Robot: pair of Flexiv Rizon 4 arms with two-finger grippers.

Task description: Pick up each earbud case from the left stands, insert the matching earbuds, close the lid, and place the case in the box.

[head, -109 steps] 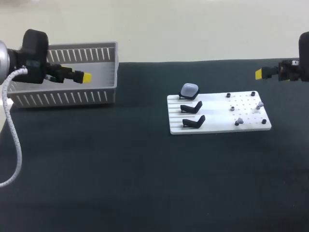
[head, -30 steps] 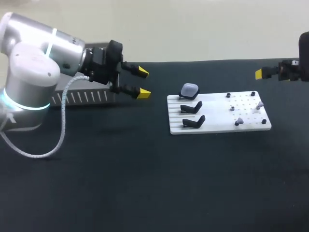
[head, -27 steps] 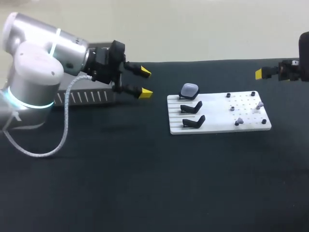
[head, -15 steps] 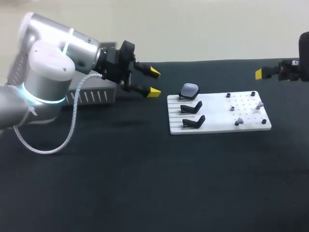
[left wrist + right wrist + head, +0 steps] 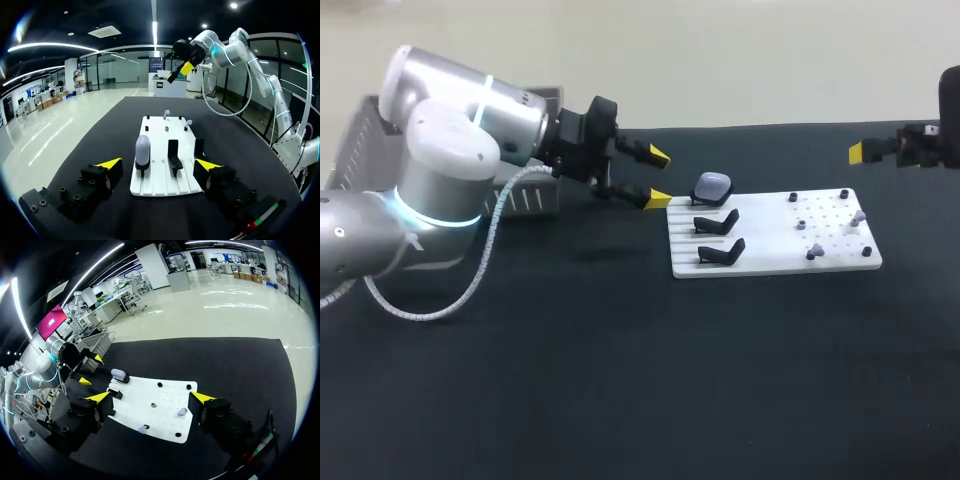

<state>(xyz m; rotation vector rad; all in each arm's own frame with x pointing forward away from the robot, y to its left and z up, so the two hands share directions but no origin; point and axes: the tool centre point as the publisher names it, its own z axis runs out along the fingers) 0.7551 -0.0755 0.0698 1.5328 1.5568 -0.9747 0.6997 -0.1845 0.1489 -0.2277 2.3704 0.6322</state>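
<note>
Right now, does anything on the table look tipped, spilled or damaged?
Nothing stands out. The white board lies flat. The earbud case sits upright on the rearmost of the three stands, and the other two are bare. The left pincer hangs open just short of the board.

Counted: one board, three stands, one case, two earbuds, one box, two grippers.

A single white board [image 5: 775, 262] carries three black stands [image 5: 717, 222] in a near-to-far row on its left part, and the far one bears the only earbud case [image 5: 712, 186]. On the board's right part lie two pale earbuds [image 5: 858, 215] among what look like four small dark pegs [image 5: 792, 197], too small to count surely. One grey slotted box [image 5: 546, 200] sits far left. The left gripper [image 5: 659, 177] and right gripper [image 5: 150, 398] each show two yellow-tipped fingers.
</note>
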